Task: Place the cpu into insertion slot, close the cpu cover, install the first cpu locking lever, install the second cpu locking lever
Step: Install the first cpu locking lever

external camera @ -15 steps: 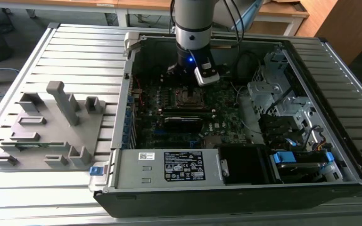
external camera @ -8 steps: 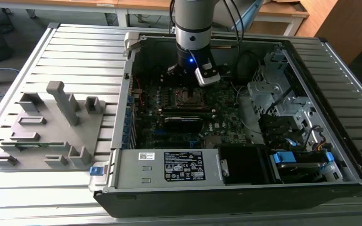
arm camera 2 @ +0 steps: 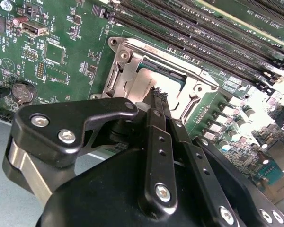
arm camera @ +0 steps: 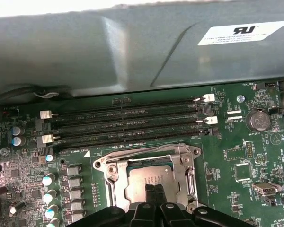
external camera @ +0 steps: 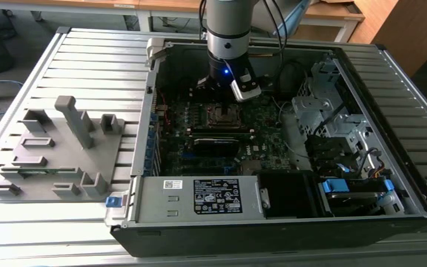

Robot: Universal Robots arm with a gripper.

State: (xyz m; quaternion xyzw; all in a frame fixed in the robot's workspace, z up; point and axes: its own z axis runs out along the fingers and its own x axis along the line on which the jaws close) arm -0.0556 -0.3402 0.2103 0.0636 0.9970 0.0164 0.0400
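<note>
The insertion slot (external camera: 222, 114) sits in the green board inside the open computer case. In both wrist views the silver cpu cover (arm camera: 114, 174) (arm camera 2: 124, 66) lies flat over it. The grey cpu (arm camera: 144, 182) (arm camera 2: 144, 84) shows through the cover's window. My gripper (arm camera 2: 156, 96) hangs just above the socket with its black fingers pressed together, and I see nothing between them. Its tips (arm camera: 154, 204) hover over the near edge of the cpu. A thin metal lever (arm camera: 132, 152) runs along the socket's side toward the memory slots.
Long black memory slots (arm camera: 128, 125) run beside the socket. Capacitors (arm camera: 48, 179) and a coin battery (arm camera: 258, 120) stand on the board. The case wall (arm camera: 132, 52) rises behind. On the exterior view's left lies a grey fixture plate (external camera: 58, 150); drive bays (external camera: 332, 122) are on its right.
</note>
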